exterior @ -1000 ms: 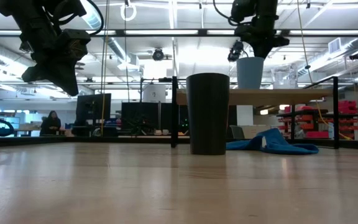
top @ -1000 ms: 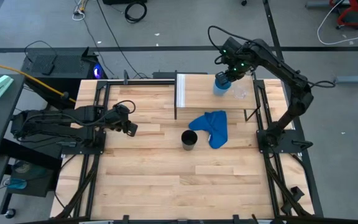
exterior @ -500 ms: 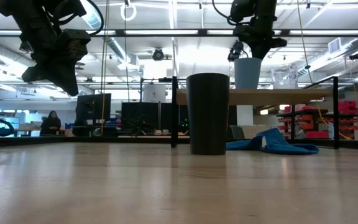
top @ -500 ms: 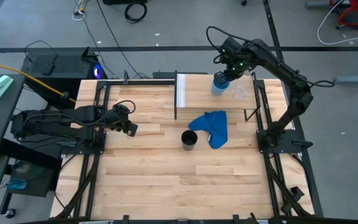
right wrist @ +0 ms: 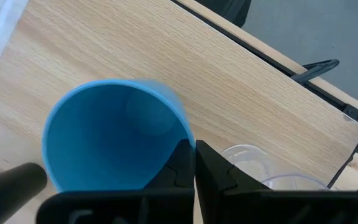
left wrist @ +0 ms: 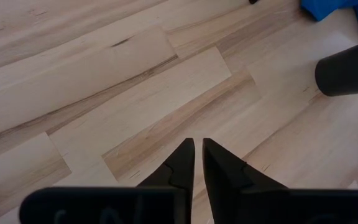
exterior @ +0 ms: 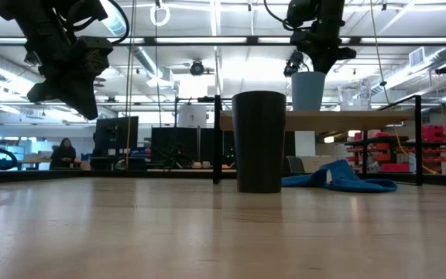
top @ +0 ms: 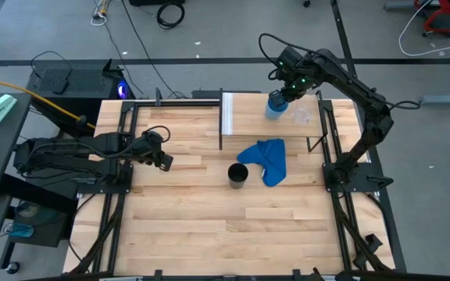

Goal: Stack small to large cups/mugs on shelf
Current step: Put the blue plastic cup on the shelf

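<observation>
On the shelf (top: 248,117): right gripper (top: 281,95) clamped on the blue cup's (top: 276,106) rim.
Placing step; next, release it beside the clear glass (top: 301,117) at 3 o'clock. Left gripper (top: 165,161) idle, pinched together.

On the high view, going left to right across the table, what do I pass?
Left gripper → black tumbler → blue cloth → blue cup, held by the right gripper on the shelf → clear glass.
</observation>
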### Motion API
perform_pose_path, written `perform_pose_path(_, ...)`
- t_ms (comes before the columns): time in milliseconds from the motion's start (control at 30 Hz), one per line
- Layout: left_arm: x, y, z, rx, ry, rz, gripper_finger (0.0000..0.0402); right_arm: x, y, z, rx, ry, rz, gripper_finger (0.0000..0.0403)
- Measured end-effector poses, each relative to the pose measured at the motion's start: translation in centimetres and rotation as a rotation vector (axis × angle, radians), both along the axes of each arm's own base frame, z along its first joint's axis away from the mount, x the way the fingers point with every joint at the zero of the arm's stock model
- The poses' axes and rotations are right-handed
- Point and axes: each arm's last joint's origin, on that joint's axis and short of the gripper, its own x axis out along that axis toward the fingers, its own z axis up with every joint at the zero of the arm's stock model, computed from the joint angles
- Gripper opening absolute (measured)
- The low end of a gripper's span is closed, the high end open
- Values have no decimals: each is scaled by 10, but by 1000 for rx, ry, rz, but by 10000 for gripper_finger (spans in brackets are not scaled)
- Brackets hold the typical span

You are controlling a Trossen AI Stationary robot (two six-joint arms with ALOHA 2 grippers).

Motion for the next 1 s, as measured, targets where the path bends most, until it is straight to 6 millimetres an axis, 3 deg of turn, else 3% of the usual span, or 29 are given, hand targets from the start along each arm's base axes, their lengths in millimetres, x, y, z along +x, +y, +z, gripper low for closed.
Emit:
perform_pose_path(400, 0, 0, 0, 0, 0, 0, 30, 3, -1, 1, -1, -35, 31, 37)
perform_pose_path(1000, 0, 0, 0, 0, 0, 0, 28, 3, -1, 1, 1, -38, 19, 40)
